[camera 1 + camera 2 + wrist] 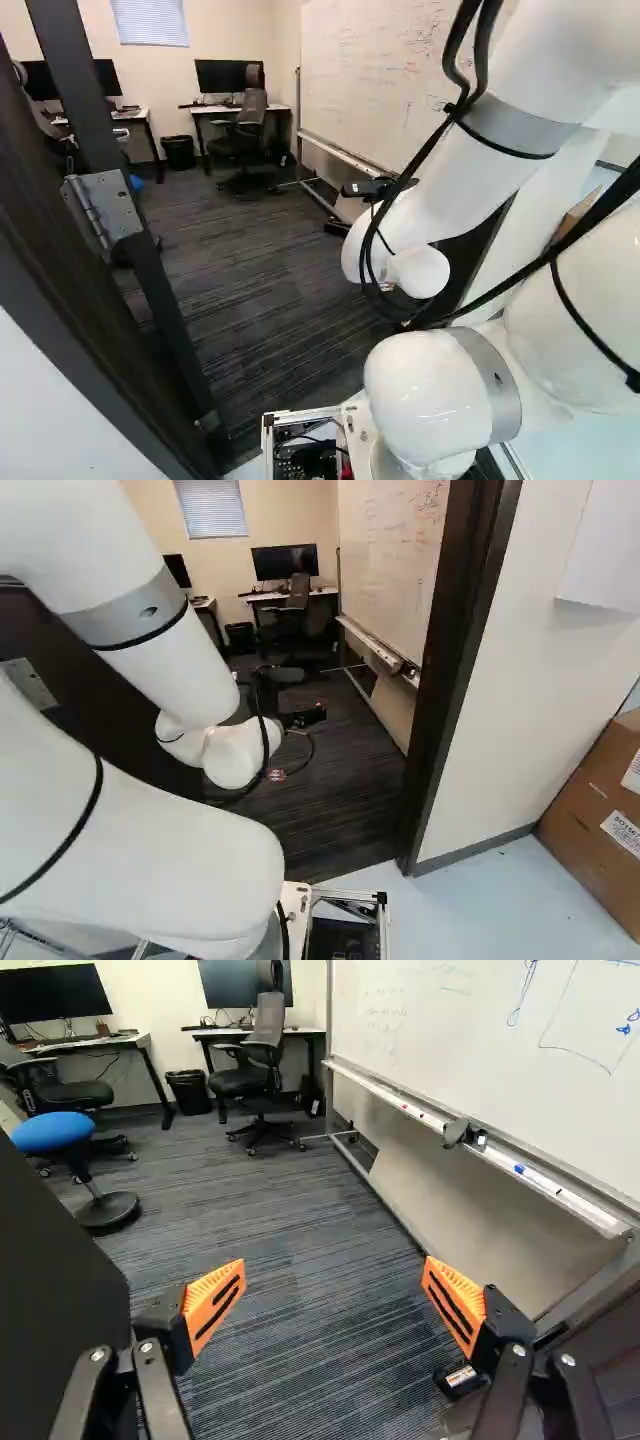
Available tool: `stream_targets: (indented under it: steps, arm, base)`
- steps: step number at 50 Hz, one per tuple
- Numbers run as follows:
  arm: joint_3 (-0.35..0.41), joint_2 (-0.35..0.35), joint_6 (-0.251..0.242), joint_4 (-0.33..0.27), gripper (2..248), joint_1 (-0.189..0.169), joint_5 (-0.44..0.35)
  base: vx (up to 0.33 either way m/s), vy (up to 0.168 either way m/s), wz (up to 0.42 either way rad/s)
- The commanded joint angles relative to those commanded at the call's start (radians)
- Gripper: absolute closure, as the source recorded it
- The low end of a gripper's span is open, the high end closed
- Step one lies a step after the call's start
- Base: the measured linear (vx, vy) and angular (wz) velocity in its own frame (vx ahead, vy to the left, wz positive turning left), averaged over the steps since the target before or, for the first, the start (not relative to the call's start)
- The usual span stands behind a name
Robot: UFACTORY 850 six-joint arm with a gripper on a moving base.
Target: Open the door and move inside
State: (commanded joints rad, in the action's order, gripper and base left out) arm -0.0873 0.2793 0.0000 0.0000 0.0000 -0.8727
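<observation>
The arm (165, 665) reaches through the doorway (455, 680) (jaws spread wide).

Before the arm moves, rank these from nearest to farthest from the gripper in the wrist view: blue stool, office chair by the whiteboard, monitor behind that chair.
1. Blue stool: on the carpet, ahead of the gripper.
2. Office chair: farther ahead, between the bin and the whiteboard.
3. Monitor: on the desk behind the chair.
</observation>
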Motion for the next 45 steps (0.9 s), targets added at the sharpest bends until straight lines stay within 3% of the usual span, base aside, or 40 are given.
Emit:
stream_targets:
  steps: [45]
  arm:
    - [0.000, 0.000, 0.000, 0.000, 3, 0.000, 0.000]
  base:
    - [0.088, -0.006, -0.008]
